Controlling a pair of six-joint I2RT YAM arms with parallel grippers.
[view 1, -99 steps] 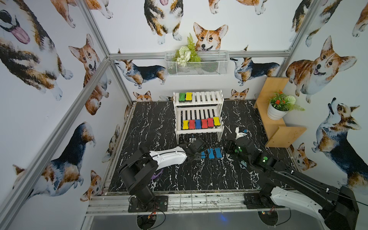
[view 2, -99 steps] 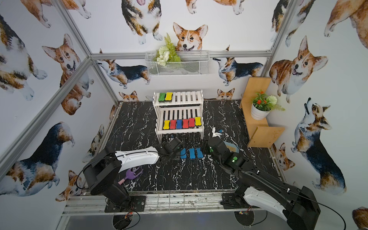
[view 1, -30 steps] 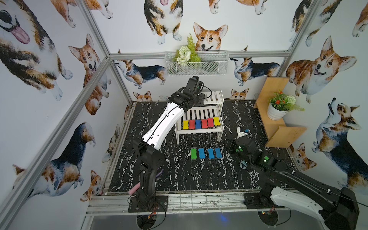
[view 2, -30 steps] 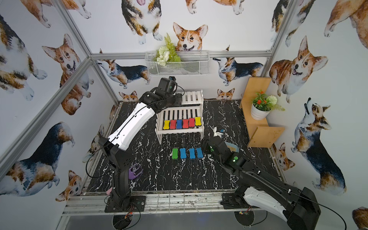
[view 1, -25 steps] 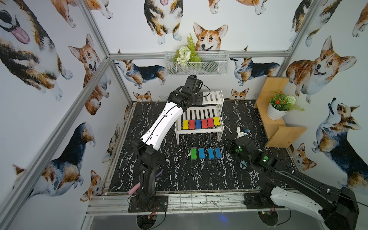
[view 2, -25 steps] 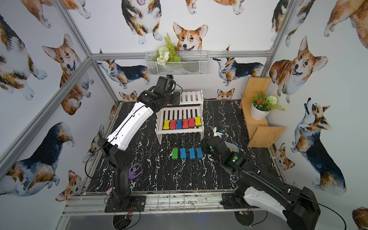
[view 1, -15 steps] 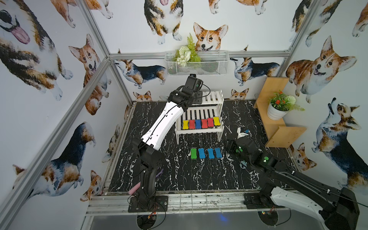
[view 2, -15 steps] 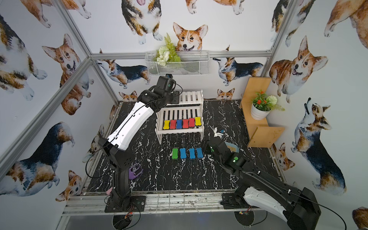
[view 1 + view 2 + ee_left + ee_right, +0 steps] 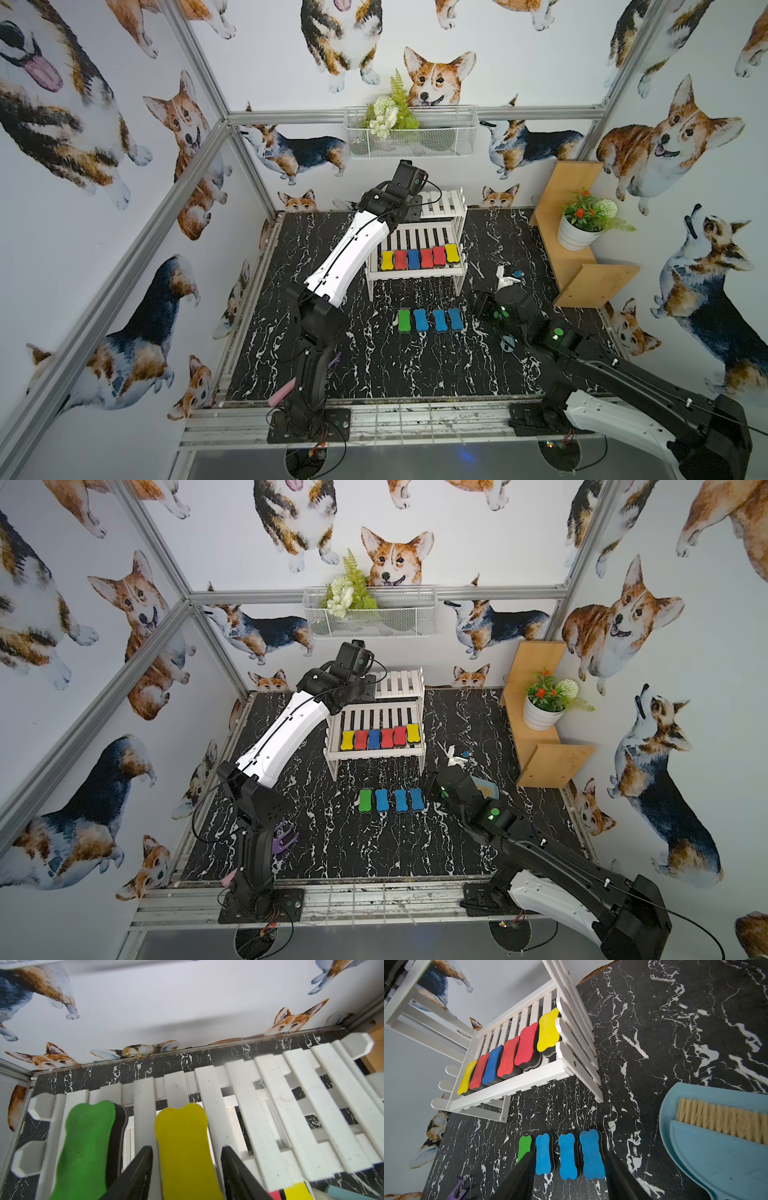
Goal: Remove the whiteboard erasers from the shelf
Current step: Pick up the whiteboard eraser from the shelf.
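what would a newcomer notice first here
The corgi wallpaper covers every wall. On the white shelf at the back, six bright erasers line the lower tier; four erasers lie on the black marble table in front. The left hand straddles a yellow eraser on the top tier.

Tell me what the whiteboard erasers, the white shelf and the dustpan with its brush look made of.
Whiteboard erasers: seemingly foam tops, matte and finely pitted, over a dark felt-like base. Shelf: probably painted wood; flat white slats with small nail holes and scuffs. Dustpan: likely moulded plastic, smooth light blue with a slight sheen. Its brush has pale straw-coloured bristles, fibre unclear.
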